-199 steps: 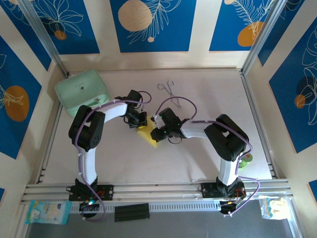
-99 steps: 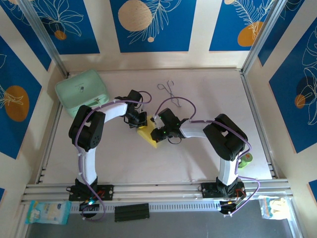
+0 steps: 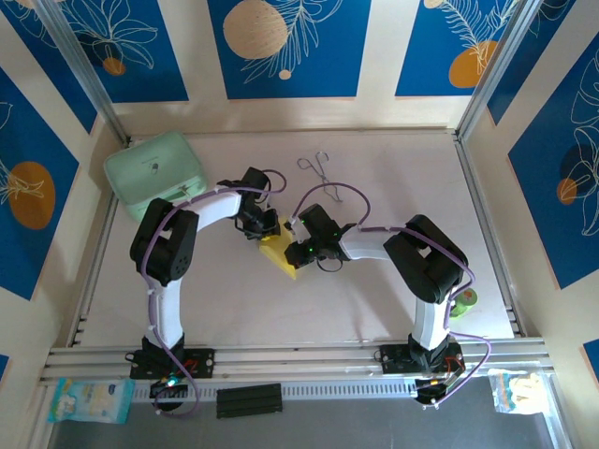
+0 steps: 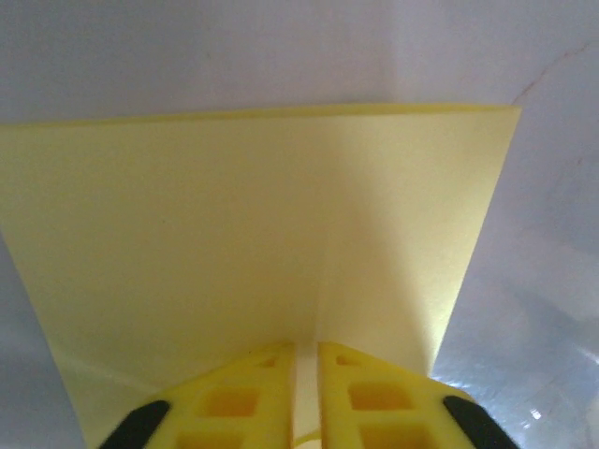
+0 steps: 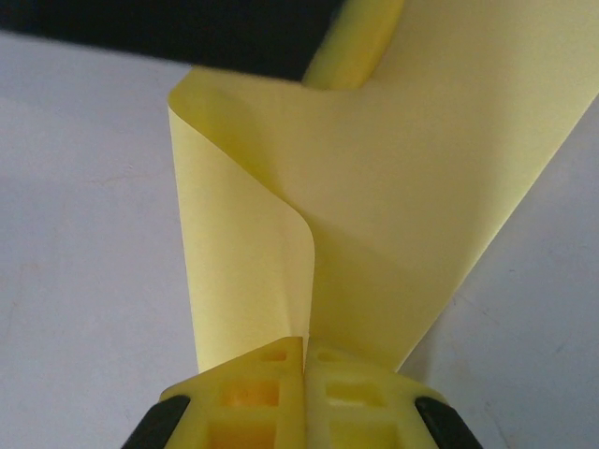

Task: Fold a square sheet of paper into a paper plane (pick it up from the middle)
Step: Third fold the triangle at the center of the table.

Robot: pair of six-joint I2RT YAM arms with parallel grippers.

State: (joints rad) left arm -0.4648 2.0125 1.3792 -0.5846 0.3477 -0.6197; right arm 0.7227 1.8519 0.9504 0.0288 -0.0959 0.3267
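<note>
**While only the right gripper pinches the paper: one-point hold, mid-table**

Top view. Where the two arms bend in toward each other, the paper [image 3: 279,254] sits as a small yellow wedge near the middle of the table [image 3: 393,168]. Its pointed end faces the near edge. The left gripper [image 3: 265,227] meets the wedge at its far-left side, and the right gripper [image 3: 295,251] meets it at its right side. The two grippers are just beside each other. Whether the paper rests on the table or is lifted cannot be told from here. A mint case [image 3: 154,168] lies at the far-left corner, and tongs [image 3: 318,168] lie on the far side, well apart from the paper.

Left wrist. The yellow fingers [image 4: 239,407] are drawn narrow, with a thin strip of paper [image 4: 253,234] visible between them. The sheet spreads flat away from the jaws to a straight far edge. A faint crease runs up from the jaws.

Right wrist. The fingers [image 5: 248,393] are pressed together on the paper [image 5: 402,187]. A flap curls over to the left of the grip, its fold rounded rather than creased. At the top edge a yellow pad [image 5: 360,42] under a dark body touches the sheet.
</note>
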